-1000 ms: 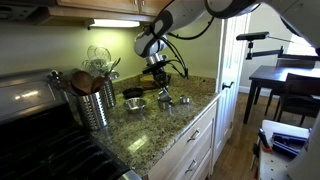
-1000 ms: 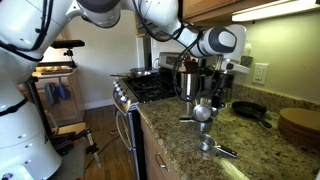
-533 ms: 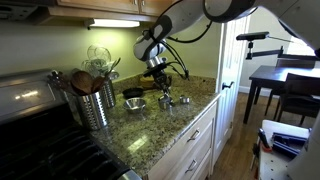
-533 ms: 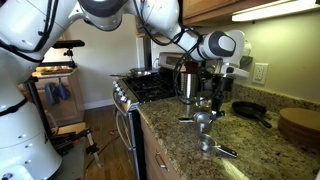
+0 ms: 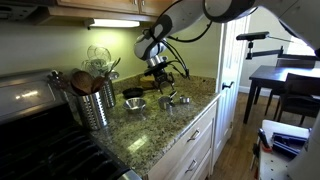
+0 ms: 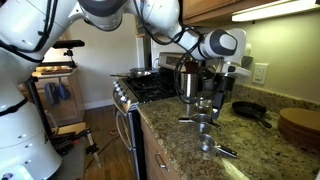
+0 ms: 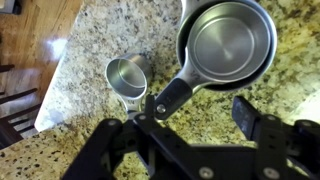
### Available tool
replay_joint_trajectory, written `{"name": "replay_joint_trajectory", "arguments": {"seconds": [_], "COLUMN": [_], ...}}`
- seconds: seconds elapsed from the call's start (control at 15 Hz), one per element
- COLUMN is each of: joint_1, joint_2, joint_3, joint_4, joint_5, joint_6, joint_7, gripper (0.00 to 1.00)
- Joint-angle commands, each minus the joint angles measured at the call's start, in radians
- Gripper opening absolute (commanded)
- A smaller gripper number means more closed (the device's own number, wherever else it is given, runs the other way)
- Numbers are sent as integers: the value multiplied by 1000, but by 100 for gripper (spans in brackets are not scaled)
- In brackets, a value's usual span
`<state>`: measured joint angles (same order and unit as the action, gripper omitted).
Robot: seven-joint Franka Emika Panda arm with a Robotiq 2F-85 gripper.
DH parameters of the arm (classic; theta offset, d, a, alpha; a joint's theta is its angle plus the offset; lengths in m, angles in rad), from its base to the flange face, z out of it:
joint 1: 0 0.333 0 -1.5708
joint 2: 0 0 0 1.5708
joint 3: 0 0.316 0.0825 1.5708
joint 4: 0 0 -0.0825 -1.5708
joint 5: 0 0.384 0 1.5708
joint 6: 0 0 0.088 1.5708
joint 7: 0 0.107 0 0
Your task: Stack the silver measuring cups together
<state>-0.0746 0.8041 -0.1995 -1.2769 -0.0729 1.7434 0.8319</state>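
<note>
Gripper: the black gripper (image 7: 195, 120) comes in from the bottom of the wrist view. In an exterior view it hangs above the worktop (image 5: 160, 74).

Fingers: the two dark fingers (image 7: 245, 113) are wide apart. Only speckled stone and the end of the big cup's black handle show between them. They clamp nothing.

Big cup: the big round shiny silver measuring cup (image 7: 225, 45) sits open side up inside a larger cup, near the top of the wrist view. It is ahead of the fingers, not between them.

Big cup's handle: its flat handle (image 7: 168, 97) slants down from the cup to the finger on the picture's left side. The end of the handle is just beside that finger. I cannot tell if they touch.

Small cup: the small round shiny silver measuring cup (image 7: 127, 77) stands open side up just beside the handle of the big one. It is near the same finger, a bit ahead of it, and outside the gap.

Worktop: the brown and grey speckled stone worktop (image 7: 100, 30) holds the cups. Its edge is near the small cup, and a brown wooden floor (image 7: 30, 50) shows past it.

Other things: in an exterior view a tall ribbed metal canister (image 5: 97, 106) full of wooden spoons stands well apart from the gripper. A dark round frying pan (image 5: 133, 93) sits nearer, by the wall.
</note>
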Motion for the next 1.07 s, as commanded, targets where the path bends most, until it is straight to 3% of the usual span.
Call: {"name": "replay_joint_trajectory", "arguments": {"seconds": [0.0,0.6,1.0], "joint_1": [10,-6,-27], "joint_2": [-44,-121,-224], "joint_3": [-25,-62,-63], "joint_4": [-33,-149,-316], "joint_5": [-13,-18,-72], "joint_6": [-14,12,107], "joint_7": [24,48,-140], "gripper": [100,100,100]}}
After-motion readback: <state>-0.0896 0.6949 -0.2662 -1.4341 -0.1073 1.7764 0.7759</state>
